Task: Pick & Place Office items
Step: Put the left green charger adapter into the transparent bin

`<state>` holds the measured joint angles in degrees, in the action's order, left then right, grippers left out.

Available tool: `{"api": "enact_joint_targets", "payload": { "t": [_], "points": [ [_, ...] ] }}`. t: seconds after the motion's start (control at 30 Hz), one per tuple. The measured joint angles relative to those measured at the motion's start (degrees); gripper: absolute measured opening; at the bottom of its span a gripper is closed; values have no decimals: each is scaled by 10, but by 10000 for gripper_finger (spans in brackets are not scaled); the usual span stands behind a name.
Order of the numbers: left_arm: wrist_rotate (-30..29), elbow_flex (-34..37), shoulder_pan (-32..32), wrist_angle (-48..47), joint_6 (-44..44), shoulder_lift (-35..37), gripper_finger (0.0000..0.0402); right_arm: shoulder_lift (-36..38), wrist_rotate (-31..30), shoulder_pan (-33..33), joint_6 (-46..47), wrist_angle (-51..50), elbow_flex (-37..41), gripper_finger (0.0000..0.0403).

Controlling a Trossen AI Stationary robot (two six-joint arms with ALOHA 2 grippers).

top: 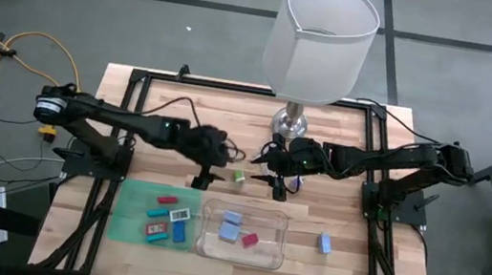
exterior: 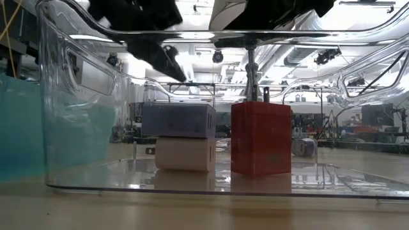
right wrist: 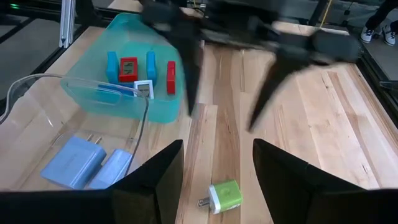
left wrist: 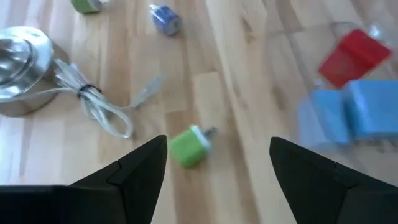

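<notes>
Both pincers, left pincer [top: 202, 176] and right pincer [top: 276, 186], hang open over the green charger [top: 238, 178] lying on the tabletop [top: 358, 163]; only 1 should descend, centered, avoiding collision.

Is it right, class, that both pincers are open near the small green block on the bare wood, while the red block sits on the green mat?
Not quite. The red block sits in the clear tray, beside the blue blocks, not on the green mat; the high view shows it. The rest holds: the left pincer and right pincer are open near the green block on bare wood.
</notes>
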<state>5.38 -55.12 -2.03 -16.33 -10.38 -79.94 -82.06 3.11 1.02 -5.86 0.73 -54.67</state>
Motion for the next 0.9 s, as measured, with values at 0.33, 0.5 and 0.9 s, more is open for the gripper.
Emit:
{"api": "enact_joint_targets", "payload": {
  "t": [0.33,0.5,0.9],
  "points": [
    [96,30,-88,69,-130,-55,275,0,0,0,0,0,0,180],
    [158,30,-94,105,-180,-105,275,0,0,0,0,0,0,180],
    [216,29,-134,131,-309,-141,275,0,0,0,0,0,0,180]
  ]
}}
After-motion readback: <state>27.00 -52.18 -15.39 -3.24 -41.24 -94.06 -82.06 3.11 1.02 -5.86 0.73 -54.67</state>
